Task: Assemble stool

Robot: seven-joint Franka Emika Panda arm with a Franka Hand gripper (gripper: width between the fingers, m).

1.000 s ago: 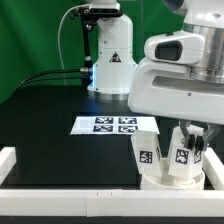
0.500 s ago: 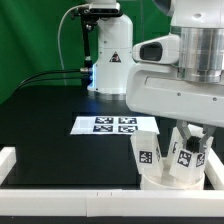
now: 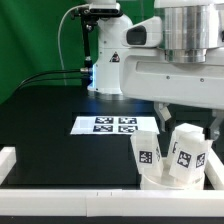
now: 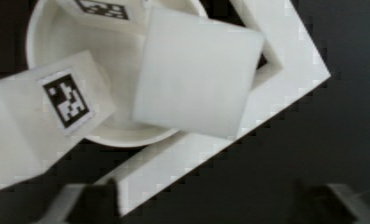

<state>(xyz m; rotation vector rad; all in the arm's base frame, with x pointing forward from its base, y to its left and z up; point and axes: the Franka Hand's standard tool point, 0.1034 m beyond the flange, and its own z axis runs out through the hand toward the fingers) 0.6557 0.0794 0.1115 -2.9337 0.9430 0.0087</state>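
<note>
The stool's round white seat (image 3: 160, 180) lies at the front corner on the exterior view's right, against the rails. Tagged block legs stand on it: one (image 3: 147, 153) on the exterior view's left, another (image 3: 187, 153) leaning beside it. My gripper (image 3: 190, 117) hangs just above the legs, open and empty. In the wrist view the seat (image 4: 111, 125) carries a plain-faced leg (image 4: 196, 80) and a tagged leg (image 4: 40, 115). My gripper (image 4: 214, 205) shows two dark fingertips (image 4: 84, 200) far apart with nothing between them.
White border rails (image 3: 70, 196) run along the front and sides and meet in a corner by the seat (image 4: 280, 70). The marker board (image 3: 115, 124) lies mid-table. A white robot base (image 3: 110, 55) with cables stands at the back.
My arm has risen. The fingers that were down around the right leg are now above it, and the leg stays on the seat.
</note>
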